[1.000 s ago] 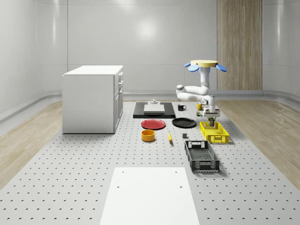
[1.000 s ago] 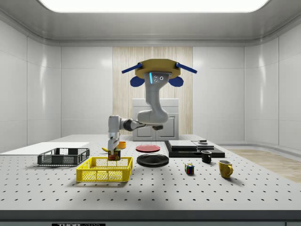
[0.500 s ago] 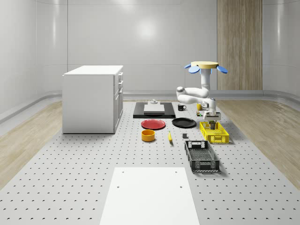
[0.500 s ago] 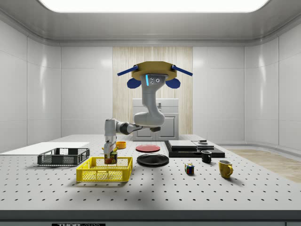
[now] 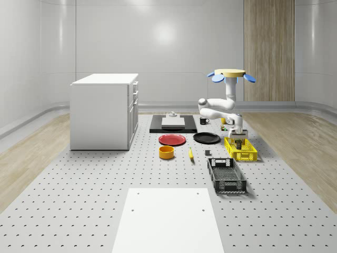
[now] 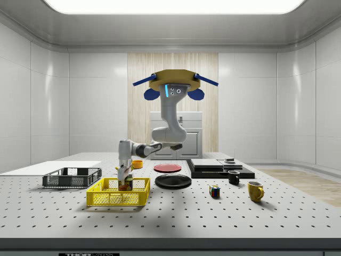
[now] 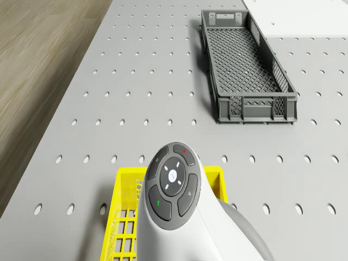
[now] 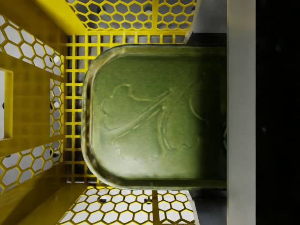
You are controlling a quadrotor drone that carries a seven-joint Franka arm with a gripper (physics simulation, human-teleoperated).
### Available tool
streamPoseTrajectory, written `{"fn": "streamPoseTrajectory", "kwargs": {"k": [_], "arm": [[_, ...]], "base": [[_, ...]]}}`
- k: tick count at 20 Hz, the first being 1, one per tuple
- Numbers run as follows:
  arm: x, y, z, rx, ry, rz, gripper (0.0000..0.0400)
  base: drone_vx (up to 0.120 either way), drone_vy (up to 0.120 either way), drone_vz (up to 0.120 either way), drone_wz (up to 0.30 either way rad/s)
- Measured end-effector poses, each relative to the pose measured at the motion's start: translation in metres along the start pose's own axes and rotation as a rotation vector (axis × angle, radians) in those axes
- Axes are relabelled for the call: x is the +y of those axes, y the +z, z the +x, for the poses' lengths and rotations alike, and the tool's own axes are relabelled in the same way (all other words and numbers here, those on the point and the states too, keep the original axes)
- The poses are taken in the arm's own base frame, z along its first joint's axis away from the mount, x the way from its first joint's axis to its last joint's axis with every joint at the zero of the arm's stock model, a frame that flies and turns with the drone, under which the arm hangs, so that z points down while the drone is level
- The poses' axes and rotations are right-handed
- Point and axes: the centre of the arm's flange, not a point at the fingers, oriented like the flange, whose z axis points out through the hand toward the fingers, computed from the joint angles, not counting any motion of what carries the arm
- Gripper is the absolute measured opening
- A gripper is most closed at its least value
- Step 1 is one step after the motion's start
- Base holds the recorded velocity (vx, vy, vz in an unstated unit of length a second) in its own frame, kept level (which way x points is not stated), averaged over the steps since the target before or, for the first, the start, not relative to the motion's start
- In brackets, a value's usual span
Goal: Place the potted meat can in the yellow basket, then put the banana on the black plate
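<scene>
Potted meat can (image 8: 154, 117): down inside the yellow basket (image 6: 118, 193), in the end effector (image 6: 124, 183).
End effector: clamped on the can.
Drone (image 6: 173, 85): hovering above the bench (image 5: 79, 195), beside the basket.
Banana (image 5: 190, 154): on the bench, near the black plate (image 5: 206, 138).

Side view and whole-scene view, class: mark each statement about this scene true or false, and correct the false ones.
1. The potted meat can is down inside the yellow basket. True.
2. The banana lies on the black plate. False: it lies on the table, apart from the plate.
3. The drone rests on the table. False: it hovers over it.
4. The gripper reaches down into the yellow basket. True.
5. The grey crate holds an orange bowl. False: the bowl stands on the table.
</scene>
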Motion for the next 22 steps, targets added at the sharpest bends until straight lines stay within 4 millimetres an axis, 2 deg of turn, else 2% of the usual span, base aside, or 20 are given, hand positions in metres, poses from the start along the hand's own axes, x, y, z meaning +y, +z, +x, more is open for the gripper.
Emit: {"fn": "streamPoseTrajectory", "kwargs": {"k": [2,4,11,15,22], "arm": [[0.000,0.001,0.000,-0.001,0.000,0.001,0.0354],[0.000,-0.002,0.000,-0.002,0.000,0.001,0.0372],[0.000,-0.008,0.000,-0.003,0.000,0.002,0.0395],[0.000,-0.009,0.000,-0.003,0.000,0.002,0.0398],[0.000,-0.010,0.000,-0.003,0.000,0.002,0.0400]], "base": [[0.000,0.000,0.000,0.000],[0.000,0.000,0.120,0.000],[0.006,0.000,0.120,0.000],[0.120,-0.110,0.110,0.000],[0.120,-0.120,0.000,0.000]]}}
